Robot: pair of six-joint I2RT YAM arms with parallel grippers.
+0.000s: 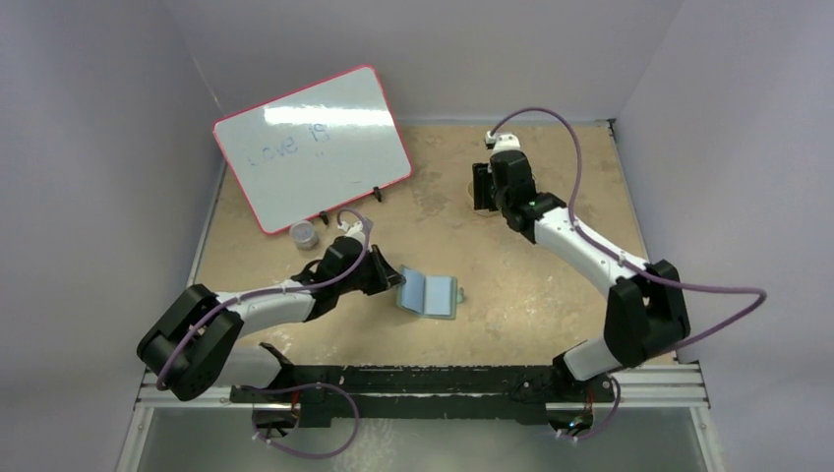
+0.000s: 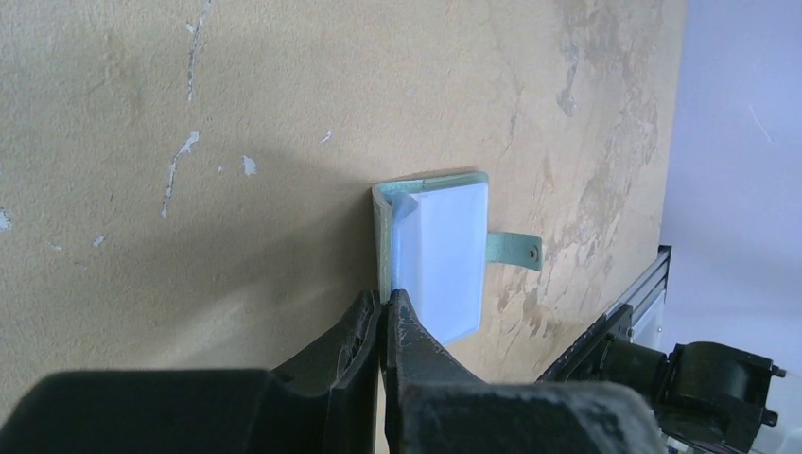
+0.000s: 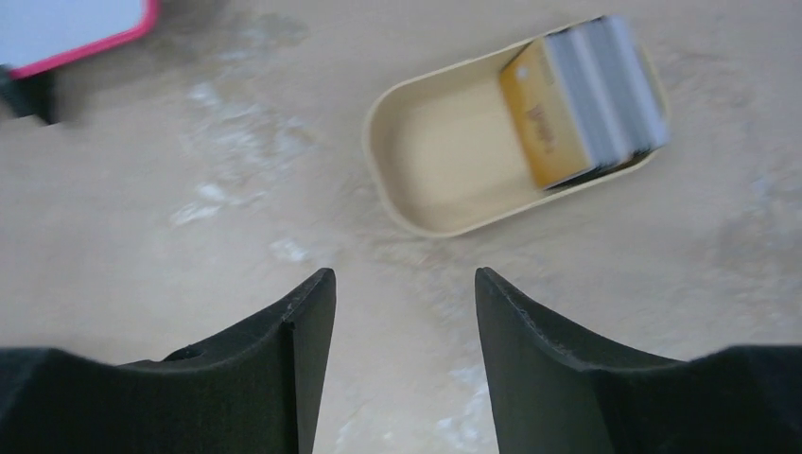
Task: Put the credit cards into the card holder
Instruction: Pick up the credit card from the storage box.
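Note:
The card holder lies open in the middle of the table, its light blue inside facing up. In the left wrist view one grey-green flap of the card holder stands up, and my left gripper is shut on that flap's edge. The credit cards, a gold one under grey ones, lie stacked at one end of a tan tray. My right gripper hangs open above the table just short of the tray, with nothing between its fingers. From above, the right gripper covers most of the tray.
A whiteboard with a red rim leans at the back left, and its corner shows in the right wrist view. A small jar stands in front of it. Walls close in the table on three sides.

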